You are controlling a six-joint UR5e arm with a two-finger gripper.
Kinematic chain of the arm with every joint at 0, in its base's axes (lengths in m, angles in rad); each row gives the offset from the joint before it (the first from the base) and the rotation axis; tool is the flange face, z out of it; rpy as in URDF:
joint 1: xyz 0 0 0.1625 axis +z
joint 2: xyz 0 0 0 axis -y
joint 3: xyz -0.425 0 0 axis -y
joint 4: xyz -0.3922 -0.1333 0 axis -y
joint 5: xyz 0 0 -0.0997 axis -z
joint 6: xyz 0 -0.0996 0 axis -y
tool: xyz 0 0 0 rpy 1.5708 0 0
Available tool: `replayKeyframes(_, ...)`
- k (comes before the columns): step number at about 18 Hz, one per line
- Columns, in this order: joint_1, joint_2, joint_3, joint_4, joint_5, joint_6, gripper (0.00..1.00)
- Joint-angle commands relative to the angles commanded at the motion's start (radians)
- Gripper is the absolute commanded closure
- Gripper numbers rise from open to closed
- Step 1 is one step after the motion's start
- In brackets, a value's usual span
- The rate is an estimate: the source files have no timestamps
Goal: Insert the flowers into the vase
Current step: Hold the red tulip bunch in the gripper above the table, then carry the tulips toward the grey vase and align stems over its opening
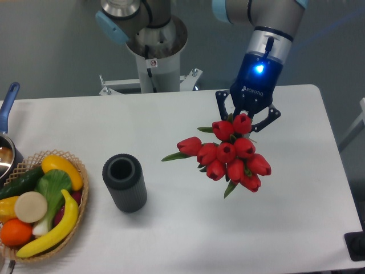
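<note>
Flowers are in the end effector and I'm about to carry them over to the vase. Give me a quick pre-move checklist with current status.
1. Grasp: end effector closed around the bunch of red tulip buds with green leaves: ok.
2. Stems seated between the fingers: cannot tell, buds hide them.
3. Short dark grey ribbed cylinder vase upright, round mouth open: ok.
4. Bunch over the vase mouth: not ok, it is well off to one side.
5. Path across the white table between them: ok.
6. Woven wicker basket of fruit and vegetables apart from the vase: ok.
</note>
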State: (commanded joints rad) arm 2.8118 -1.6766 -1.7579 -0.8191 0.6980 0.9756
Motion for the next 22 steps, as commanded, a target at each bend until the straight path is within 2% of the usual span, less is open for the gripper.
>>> replayKeyframes(14,-0.031,-0.018,0.000,0.003,-0.012,0.008,0.76)
replayKeyframes(17,-0.069,-0.029,0.000,0.038,-0.066,0.011,0.76)
replayKeyframes(22,-0.087,-0.031,-0.006,0.041,-0.202,0.012,0.76)
